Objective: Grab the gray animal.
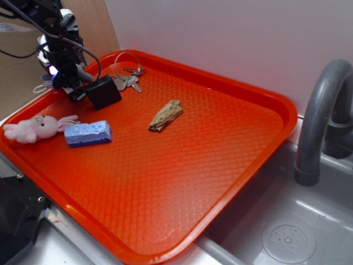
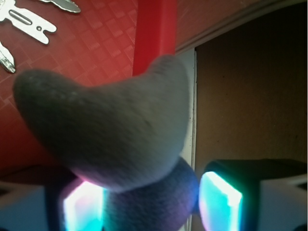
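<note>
The gray animal [image 2: 110, 130] fills the wrist view, a blurred gray plush with a floppy ear, its darker body wedged between my two lit pads [image 2: 219, 197]. My gripper [image 2: 151, 199] is shut on it, both pads touching its sides. In the exterior view the gripper [image 1: 69, 85] is at the tray's far left corner, with a bit of gray plush [image 1: 84, 73] showing beside the fingers and a white string loop [image 1: 41, 87] hanging to the left.
On the red tray [image 1: 265, 160] are a black box [image 1: 103, 91] right beside the gripper, keys [image 1: 128, 80], a brown crumpled piece [image 1: 166, 115], a blue sponge [image 1: 88, 133] and a pale pink bunny [image 1: 33, 128]. A gray faucet [image 1: 322, 110] and sink are at the right.
</note>
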Controlling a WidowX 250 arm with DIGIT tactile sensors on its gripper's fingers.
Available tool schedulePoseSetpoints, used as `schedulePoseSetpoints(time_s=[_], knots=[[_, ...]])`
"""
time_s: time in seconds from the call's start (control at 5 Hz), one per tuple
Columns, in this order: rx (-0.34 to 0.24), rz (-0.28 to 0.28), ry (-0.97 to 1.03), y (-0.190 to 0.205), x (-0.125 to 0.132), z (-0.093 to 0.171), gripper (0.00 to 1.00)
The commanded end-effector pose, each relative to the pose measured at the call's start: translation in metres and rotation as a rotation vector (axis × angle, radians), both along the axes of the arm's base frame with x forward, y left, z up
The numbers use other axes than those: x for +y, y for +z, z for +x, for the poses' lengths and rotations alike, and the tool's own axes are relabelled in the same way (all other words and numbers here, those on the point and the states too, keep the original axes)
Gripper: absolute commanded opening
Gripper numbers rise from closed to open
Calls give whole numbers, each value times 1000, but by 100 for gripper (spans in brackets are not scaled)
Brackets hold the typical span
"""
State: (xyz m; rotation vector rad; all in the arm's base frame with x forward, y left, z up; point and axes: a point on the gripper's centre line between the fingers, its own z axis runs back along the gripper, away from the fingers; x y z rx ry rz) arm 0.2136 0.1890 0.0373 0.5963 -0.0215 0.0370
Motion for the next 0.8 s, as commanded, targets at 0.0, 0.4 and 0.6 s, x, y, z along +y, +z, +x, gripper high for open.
schedulePoseSetpoints(time_s=[0.0,0.4,0.6], knots=[[-5,-179,65,32,-10,-3,0],[33,-346,60,104,-83,8,0],[27,-388,38,128,-114,11,0]])
